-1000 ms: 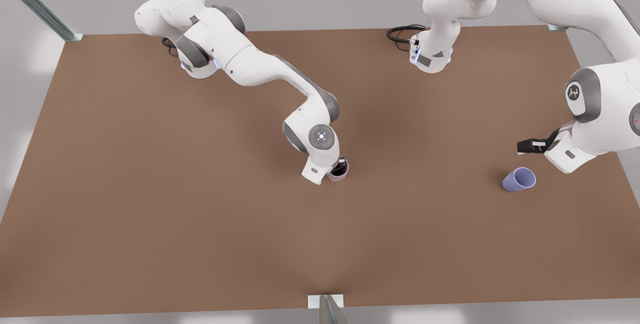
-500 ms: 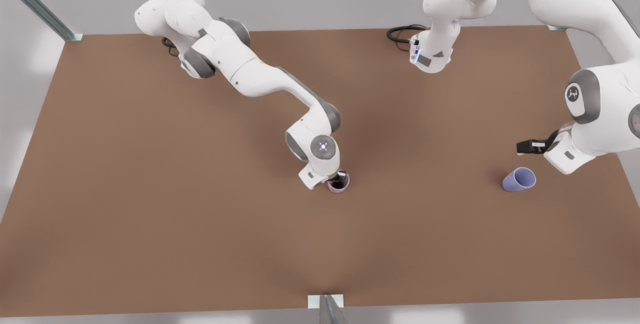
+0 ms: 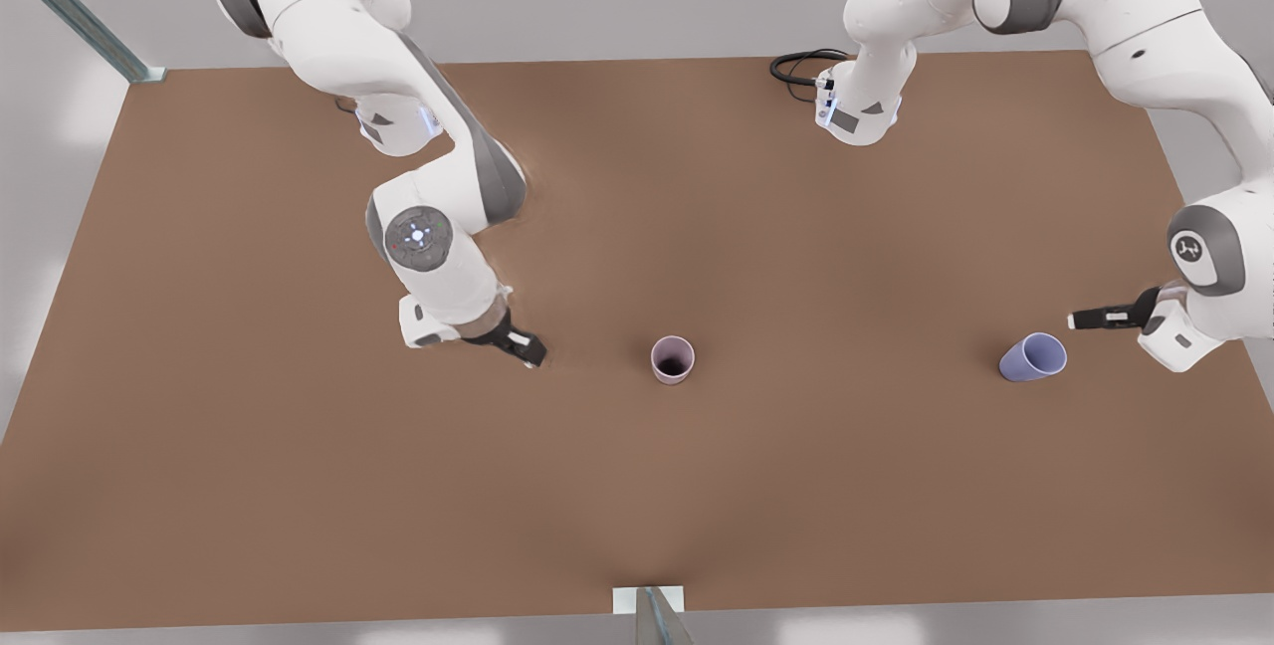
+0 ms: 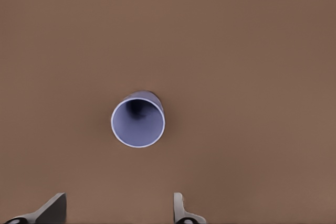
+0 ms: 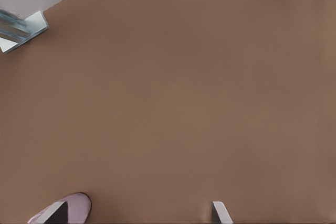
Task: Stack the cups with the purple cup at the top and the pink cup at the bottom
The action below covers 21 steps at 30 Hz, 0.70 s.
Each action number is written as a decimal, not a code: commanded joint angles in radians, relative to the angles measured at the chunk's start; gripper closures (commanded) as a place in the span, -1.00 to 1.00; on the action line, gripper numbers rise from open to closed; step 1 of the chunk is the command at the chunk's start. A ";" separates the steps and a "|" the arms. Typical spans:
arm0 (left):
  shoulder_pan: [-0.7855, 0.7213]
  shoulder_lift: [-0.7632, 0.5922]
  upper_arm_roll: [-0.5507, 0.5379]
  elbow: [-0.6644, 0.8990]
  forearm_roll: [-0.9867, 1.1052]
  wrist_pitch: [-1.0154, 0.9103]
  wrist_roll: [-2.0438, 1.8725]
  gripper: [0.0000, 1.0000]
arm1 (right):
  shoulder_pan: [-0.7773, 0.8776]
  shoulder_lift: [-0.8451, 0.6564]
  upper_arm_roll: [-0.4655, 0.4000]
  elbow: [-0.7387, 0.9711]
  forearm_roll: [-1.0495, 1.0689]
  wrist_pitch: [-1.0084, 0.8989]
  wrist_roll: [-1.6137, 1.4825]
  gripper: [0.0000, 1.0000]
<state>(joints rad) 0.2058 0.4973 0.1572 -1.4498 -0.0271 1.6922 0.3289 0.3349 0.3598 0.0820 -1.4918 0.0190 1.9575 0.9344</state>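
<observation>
**Two cups apart on an open brown desk, both pincers free**

The pink cup [image 3: 673, 359] stands upright near the middle of the desk [image 3: 249, 486], mouth up, its dark inside showing. The purple cup [image 3: 1032, 357] stands upright well off toward the front view's right, mouth up, nearer the desk's right edge than the pink cup is. Bare brown surface lies between the two cups, and wide open desk runs from them to the near edge and to the front view's left.

The left pincer [image 3: 1083, 320] hangs just beside the purple cup, a little past it, close to the desk's right edge. In the left wrist view its fingers [image 4: 52, 210] stand apart with nothing between them, and the purple cup [image 4: 138, 119] sits ahead of them, mouth facing the camera.

The right pincer [image 3: 525, 348] hovers near the pink cup on the front view's left, not touching it. Its fingers [image 5: 220, 212] are spread apart and hold nothing; the pink cup [image 5: 76, 204] peeps in beside one fingertip. A metal frame post [image 5: 18, 29] marks a desk corner far off.

A black cable [image 3: 801, 65] lies coiled at the far edge.
</observation>
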 commanded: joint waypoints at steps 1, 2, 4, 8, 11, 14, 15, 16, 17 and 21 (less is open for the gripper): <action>0.024 0.044 -0.001 -0.003 -0.017 0.182 0.334 -1.00 | -0.129 -0.116 0.004 -0.076 0.001 -0.093 -0.508 -1.00; 0.034 0.064 -0.001 -0.003 -0.017 0.216 0.364 -1.00 | -0.221 -0.128 0.005 -0.070 -0.014 -0.192 -0.667 -1.00; 0.066 0.110 -0.001 -0.003 -0.019 0.271 0.421 -1.00 | -0.333 -0.151 0.005 -0.068 -0.017 -0.215 -0.822 -1.00; 0.072 0.142 -0.001 -0.069 -0.019 0.371 0.447 -1.00 | -0.467 -0.166 0.005 -0.102 -0.077 -0.185 -0.988 -1.00; 0.072 0.142 -0.001 -0.150 -0.033 0.454 0.455 -1.00 | -0.470 -0.205 0.004 -0.185 -0.090 -0.120 -0.988 -1.00; 0.072 0.144 -0.002 -0.169 -0.040 0.457 0.464 -1.00 | -0.458 -0.202 -0.002 -0.157 -0.083 -0.134 -0.993 -1.00; 0.072 0.142 -0.002 -0.182 -0.040 0.457 0.464 -1.00 | -0.458 -0.199 -0.002 -0.156 -0.083 -0.123 -0.993 -1.00; 0.072 0.139 -0.002 -0.202 -0.039 0.457 0.464 -1.00 | -0.458 -0.197 -0.001 -0.153 -0.082 -0.127 -0.993 -1.00; 0.072 0.138 -0.002 -0.205 -0.040 0.457 0.466 -1.00 | -0.456 -0.193 0.012 -0.140 -0.079 -0.134 -0.993 -1.00; 0.073 0.141 -0.002 -0.208 -0.056 0.457 0.469 -0.07 | -0.458 -0.144 0.022 -0.064 -0.077 -0.206 -1.088 -1.00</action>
<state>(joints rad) 0.2790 0.6394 0.1548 -1.6584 -0.0746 2.1221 0.6398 -0.1198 0.2122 0.1034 -1.5635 -0.0602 1.8010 0.2575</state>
